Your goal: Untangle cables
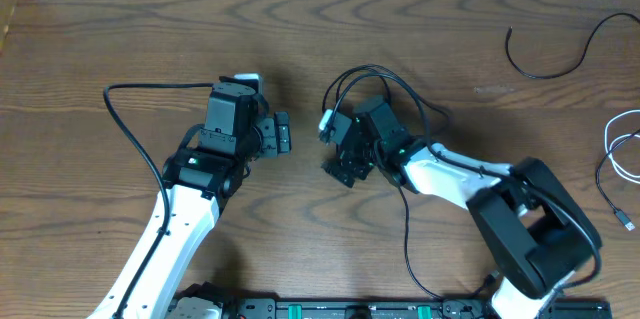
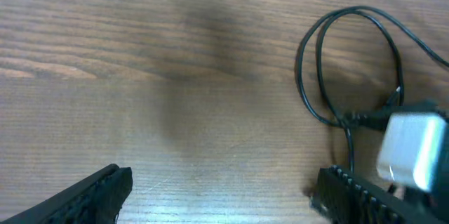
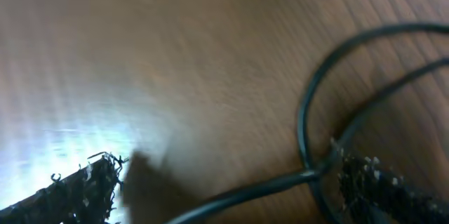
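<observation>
left gripper [image 1: 282,135]: jaws spread wide over bare table [image 1: 120,19], holding nothing.
right gripper [image 1: 336,149]: jaws wide apart, nothing clamped; a loose black cable [image 3: 306,122] loops on the wood by one fingertip.
other black cable [image 1: 545,76]: well apart from both grippers, behind the right gripper, past its arm.
white cable [image 1: 600,169]: also behind the right gripper, well apart, untouched, crossed by a black cable.

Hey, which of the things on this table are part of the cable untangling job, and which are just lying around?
Job:
- loose black cable loop, centre
- other black cable, far right corner
- white cable, right edge, crossed by a black one in view

Not the job:
- white block beside that loop
- table
</observation>
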`<move>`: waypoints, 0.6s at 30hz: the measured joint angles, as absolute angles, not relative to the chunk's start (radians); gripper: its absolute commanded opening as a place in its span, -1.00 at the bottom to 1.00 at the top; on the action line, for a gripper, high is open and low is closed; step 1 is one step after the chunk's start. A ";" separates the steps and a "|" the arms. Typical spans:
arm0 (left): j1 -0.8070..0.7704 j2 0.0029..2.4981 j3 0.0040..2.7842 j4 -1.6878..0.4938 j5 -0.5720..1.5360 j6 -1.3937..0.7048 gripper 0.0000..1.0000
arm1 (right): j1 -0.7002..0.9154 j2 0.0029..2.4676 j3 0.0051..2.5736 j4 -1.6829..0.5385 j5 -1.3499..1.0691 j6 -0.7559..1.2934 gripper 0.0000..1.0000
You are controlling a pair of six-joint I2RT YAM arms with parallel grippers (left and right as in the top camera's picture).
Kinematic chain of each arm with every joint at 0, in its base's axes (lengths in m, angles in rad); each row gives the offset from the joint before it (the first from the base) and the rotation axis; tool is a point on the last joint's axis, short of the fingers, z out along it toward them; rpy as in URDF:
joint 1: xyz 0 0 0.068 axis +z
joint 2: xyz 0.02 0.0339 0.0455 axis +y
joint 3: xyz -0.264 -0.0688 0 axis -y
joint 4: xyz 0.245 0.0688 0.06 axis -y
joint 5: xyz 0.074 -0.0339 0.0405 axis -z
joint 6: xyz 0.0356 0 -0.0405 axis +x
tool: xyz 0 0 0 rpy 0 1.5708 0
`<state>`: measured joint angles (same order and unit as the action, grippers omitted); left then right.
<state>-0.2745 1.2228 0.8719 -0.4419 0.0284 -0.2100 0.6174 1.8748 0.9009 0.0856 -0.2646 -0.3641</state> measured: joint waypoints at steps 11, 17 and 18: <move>-0.275 1.223 0.872 -0.454 0.029 -0.210 0.78 | 0.533 1.892 0.901 0.130 -0.232 -0.305 0.75; -0.275 1.223 0.872 -0.455 0.028 -0.210 0.78 | 0.525 1.892 0.902 0.073 -0.241 -0.299 -0.26; -0.275 1.223 0.872 -0.455 0.029 -0.210 0.78 | 0.525 1.892 0.902 0.071 -0.246 -0.298 -0.33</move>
